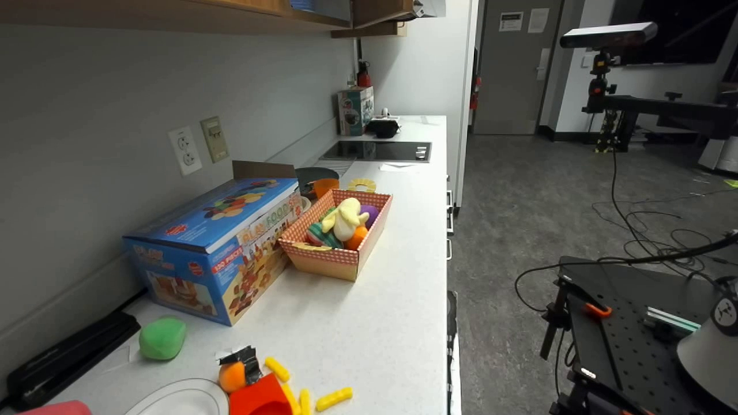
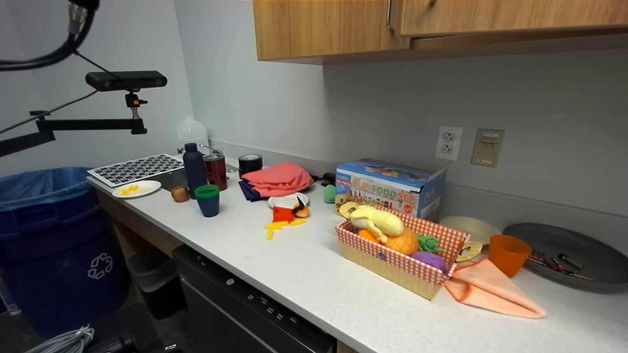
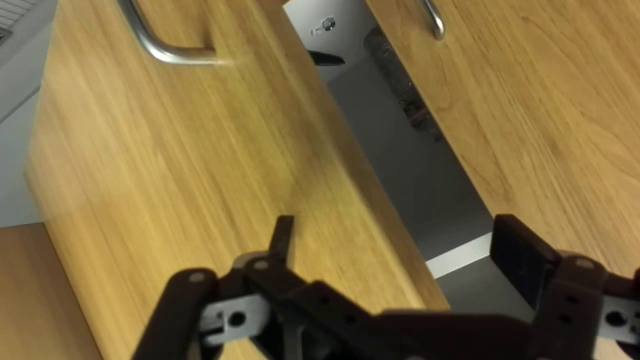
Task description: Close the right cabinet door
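The right cabinet door (image 3: 150,150) is a tan wooden panel with a metal handle, at the left of the wrist view. It stands ajar, with a dark gap along its free edge. In an exterior view its lower edge (image 1: 380,12) shows at the top, jutting out from the cabinet. My gripper (image 3: 395,230) is open and empty. One finger is in front of the door's panel; the other is across the gap, overlapping the neighbouring tan door (image 3: 545,110). I cannot tell whether a finger touches wood. I cannot make out the gripper clearly in the exterior views.
The grey cabinet interior (image 3: 405,165) shows through the gap. Tan cabinet fronts (image 2: 328,29) hang above the counter (image 2: 284,274). On the counter are a play food box (image 1: 190,242), a basket (image 1: 323,265) of toy food, and a dark pan (image 2: 603,264). A camera arm (image 1: 663,106) stands at the side.
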Robot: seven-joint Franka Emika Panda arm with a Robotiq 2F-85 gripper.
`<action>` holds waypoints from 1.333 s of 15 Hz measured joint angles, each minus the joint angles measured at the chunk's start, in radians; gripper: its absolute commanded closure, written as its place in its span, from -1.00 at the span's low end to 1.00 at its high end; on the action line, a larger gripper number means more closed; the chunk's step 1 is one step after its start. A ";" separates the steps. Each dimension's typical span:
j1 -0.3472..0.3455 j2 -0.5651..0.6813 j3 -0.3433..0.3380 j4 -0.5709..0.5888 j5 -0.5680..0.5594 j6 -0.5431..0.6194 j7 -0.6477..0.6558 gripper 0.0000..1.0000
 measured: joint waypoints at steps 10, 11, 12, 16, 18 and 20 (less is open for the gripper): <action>0.084 0.127 0.104 -0.097 0.010 0.165 0.147 -1.00; 0.094 0.125 0.108 -0.102 0.010 0.172 0.147 -1.00; 0.101 0.120 0.109 -0.103 0.010 0.172 0.146 -1.00; 0.100 0.070 0.100 -0.106 -0.005 0.166 0.126 -1.00; 0.086 0.036 0.084 -0.117 -0.029 0.159 0.122 -1.00; 0.051 -0.001 0.066 -0.143 -0.063 0.142 0.122 -1.00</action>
